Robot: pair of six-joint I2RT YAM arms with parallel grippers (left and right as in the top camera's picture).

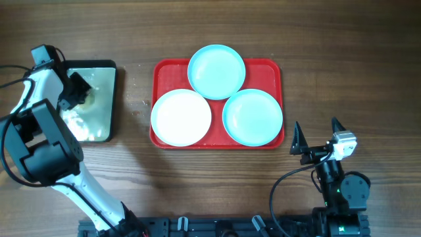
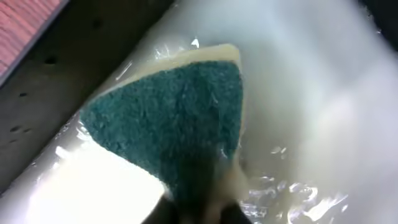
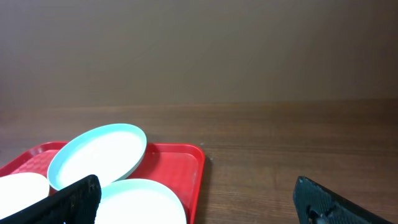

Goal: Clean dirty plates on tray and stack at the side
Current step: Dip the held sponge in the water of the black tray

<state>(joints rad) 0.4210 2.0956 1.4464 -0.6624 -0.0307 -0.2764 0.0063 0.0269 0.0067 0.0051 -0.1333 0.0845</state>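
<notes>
No plate stacked yet: white plate (image 1: 181,117) and both turquoise plates (image 1: 216,71) (image 1: 252,116) sit on the red tray (image 1: 164,69), between the claws. Left claw (image 1: 79,93) is in the basin (image 1: 108,72), clamped on the sponge (image 2: 180,124). Right claw (image 1: 316,123) is wide, empty. Cleaning looks all ahead.

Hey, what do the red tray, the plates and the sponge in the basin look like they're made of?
The tray: probably moulded plastic, red, dull finish, low rim. The white plate and turquoise plates: likely plastic too, smooth, softly glossy. The sponge: coarse green scouring fibre over a pale foam layer, apparently wet.
</notes>
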